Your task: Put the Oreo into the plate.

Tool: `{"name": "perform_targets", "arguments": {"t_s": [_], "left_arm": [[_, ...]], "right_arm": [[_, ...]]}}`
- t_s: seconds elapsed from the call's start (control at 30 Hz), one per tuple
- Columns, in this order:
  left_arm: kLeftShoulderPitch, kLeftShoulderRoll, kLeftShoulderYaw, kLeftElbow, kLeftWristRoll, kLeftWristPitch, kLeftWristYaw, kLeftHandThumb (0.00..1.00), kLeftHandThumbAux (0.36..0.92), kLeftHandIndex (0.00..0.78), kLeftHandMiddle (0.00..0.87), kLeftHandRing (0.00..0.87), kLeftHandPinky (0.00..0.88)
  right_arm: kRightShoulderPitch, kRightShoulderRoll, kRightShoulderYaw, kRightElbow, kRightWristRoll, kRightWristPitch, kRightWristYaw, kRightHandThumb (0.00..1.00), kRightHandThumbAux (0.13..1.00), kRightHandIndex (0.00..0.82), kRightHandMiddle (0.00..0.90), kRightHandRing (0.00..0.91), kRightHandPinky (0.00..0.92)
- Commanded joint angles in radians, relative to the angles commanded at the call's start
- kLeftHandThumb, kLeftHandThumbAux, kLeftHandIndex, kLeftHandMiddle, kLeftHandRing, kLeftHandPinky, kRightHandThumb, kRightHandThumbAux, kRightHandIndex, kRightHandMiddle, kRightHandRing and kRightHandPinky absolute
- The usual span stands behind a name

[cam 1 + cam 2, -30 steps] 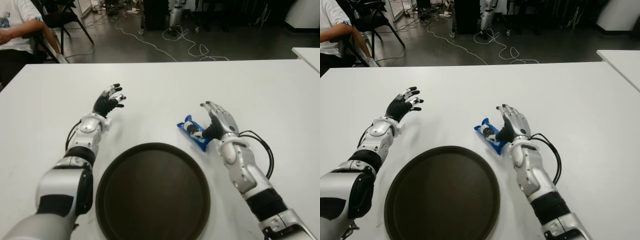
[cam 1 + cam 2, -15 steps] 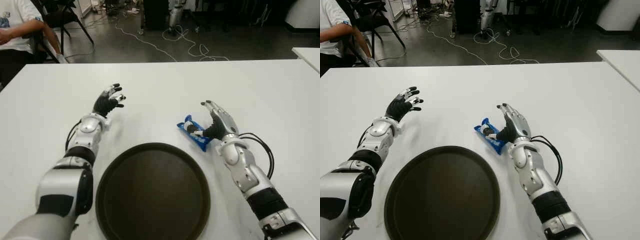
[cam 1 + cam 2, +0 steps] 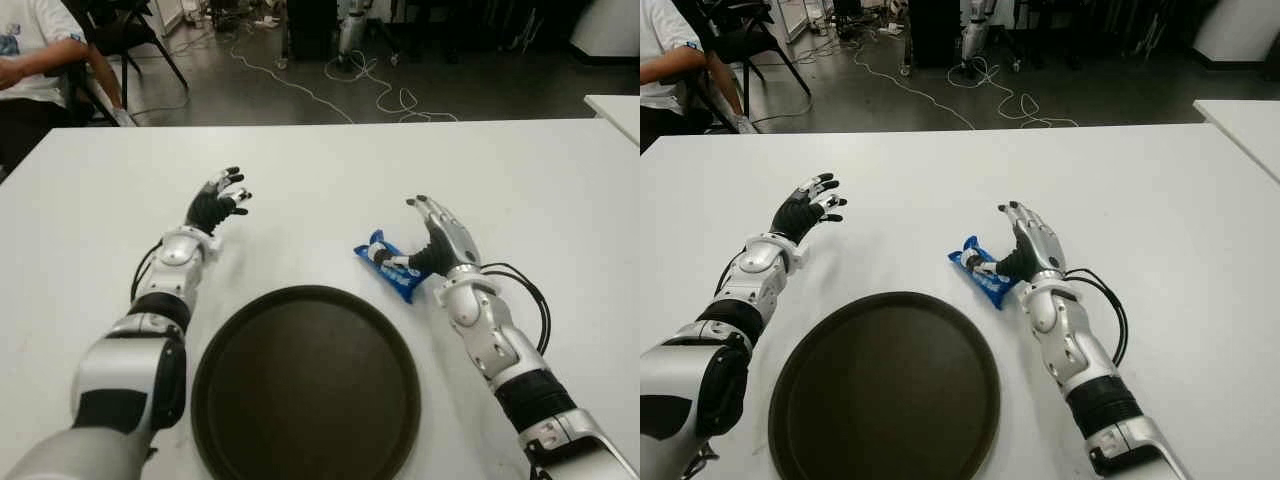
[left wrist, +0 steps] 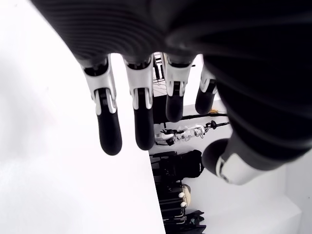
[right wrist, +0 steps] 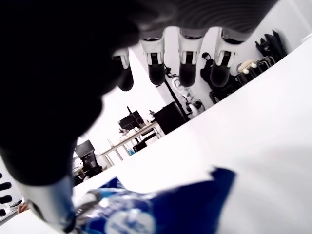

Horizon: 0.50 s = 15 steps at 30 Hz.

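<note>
The Oreo (image 3: 388, 265) is a blue packet lying flat on the white table (image 3: 320, 170), just beyond the right rim of the dark round plate (image 3: 305, 385). My right hand (image 3: 422, 238) stands on the packet's right side with its fingers stretched out over it. Its thumb tip is over the packet's far-left part, and in the right wrist view the fingers (image 5: 187, 58) are straight above the Oreo (image 5: 161, 209), not closed on it. My left hand (image 3: 220, 198) shows beyond the plate's left side, fingers spread, holding nothing.
A black cable (image 3: 528, 300) loops beside my right forearm. A seated person (image 3: 30, 60) is past the table's far left corner. Chairs and floor cables lie beyond the far edge. Another white table (image 3: 615, 105) is at the far right.
My right hand has shifted slightly farther and to the right, with the wrist lifting a little. The Oreo packet, the plate and my left hand have not moved.
</note>
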<state>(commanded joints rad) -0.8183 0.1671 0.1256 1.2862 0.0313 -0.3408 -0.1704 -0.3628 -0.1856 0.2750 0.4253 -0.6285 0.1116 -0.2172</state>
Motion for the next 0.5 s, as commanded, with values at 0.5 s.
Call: {"name": "perform_targets", "arguments": {"t_s": [0.5], "left_arm": [[0.0, -0.001, -0.004, -0.001, 0.003, -0.006, -0.001, 0.247, 0.651, 0.054, 0.125, 0.233, 0.333]], "right_arm": [[-0.005, 0.008, 0.032, -0.001, -0.004, 0.023, 0.026, 0.0, 0.741, 0.053, 0.05, 0.065, 0.084]]}}
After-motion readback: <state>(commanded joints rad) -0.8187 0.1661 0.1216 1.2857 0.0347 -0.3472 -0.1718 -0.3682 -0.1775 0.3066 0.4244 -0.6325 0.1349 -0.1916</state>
